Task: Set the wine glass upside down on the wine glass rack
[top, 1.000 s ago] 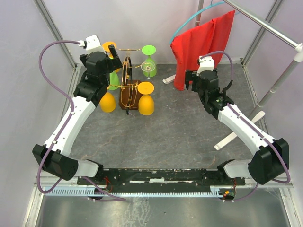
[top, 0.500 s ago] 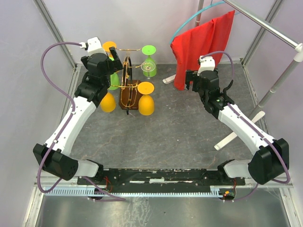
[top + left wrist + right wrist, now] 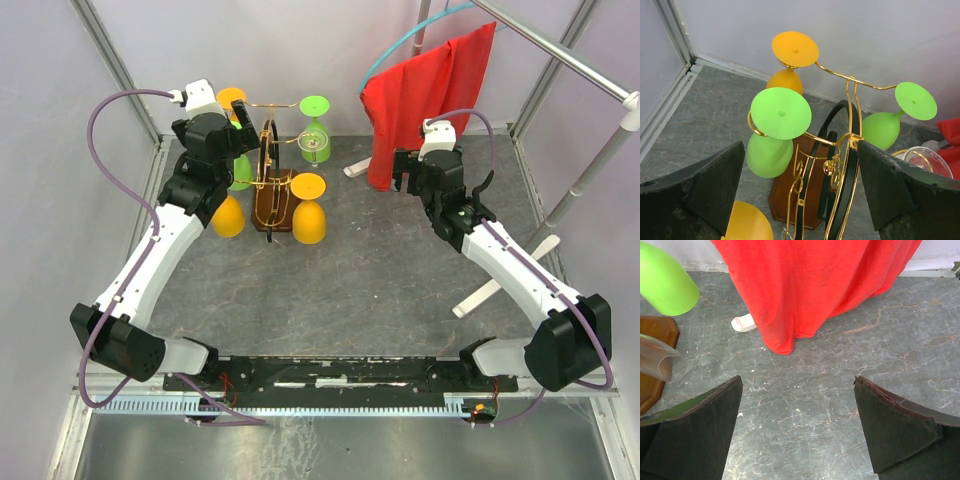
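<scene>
The wine glass rack (image 3: 271,190) has a brown wooden base (image 3: 792,195) and gold wire arms (image 3: 850,80). Coloured wine glasses hang on it upside down. A green one (image 3: 775,130) hangs nearest my left gripper, an orange one (image 3: 790,60) behind it and a green one (image 3: 890,120) at the right. Two more orange glasses (image 3: 309,210) (image 3: 228,214) hang lower. A clear glass (image 3: 923,159) shows at the rack's right side (image 3: 655,360). My left gripper (image 3: 242,128) (image 3: 797,195) is open and empty above the rack. My right gripper (image 3: 403,172) (image 3: 797,425) is open and empty over the bare tabletop.
A red cloth (image 3: 425,95) hangs from a metal rail (image 3: 560,50) at the back right and reaches the tabletop (image 3: 790,295). A white stand leg (image 3: 490,285) lies at the right. Metal frame posts (image 3: 110,60) and pale walls enclose the grey stone-look table (image 3: 350,290).
My left gripper has stayed almost still above the rack. My right arm has barely moved.
</scene>
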You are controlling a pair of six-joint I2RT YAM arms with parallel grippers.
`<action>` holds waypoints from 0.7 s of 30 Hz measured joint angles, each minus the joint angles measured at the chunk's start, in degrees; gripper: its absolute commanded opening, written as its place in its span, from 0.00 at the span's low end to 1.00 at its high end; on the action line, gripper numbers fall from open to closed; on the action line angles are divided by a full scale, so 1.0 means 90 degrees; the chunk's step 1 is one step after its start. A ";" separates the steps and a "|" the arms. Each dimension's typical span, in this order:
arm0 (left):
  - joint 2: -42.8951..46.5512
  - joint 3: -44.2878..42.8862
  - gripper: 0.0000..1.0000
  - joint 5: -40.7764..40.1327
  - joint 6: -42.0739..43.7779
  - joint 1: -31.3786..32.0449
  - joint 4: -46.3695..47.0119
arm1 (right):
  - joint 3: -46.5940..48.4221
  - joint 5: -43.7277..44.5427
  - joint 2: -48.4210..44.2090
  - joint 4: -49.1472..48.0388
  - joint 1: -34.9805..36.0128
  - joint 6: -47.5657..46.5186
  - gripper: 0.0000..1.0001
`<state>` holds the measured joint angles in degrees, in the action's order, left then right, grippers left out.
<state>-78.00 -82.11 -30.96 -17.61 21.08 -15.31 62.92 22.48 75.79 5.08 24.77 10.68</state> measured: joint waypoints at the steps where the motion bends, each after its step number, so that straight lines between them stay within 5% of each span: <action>1: 0.0000 0.0000 0.99 0.0000 0.0000 -0.0002 0.0000 | 0.0000 0.0000 0.0000 0.0010 -0.0005 0.0002 1.00; 21: 0.0000 0.0073 0.99 0.0007 -0.0129 -0.0002 0.0027 | 0.0000 0.0000 0.0000 0.0017 -0.0017 0.0024 1.00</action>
<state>-78.00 -81.45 -30.89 -18.76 21.06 -15.07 62.92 22.48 75.79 5.23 24.62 10.90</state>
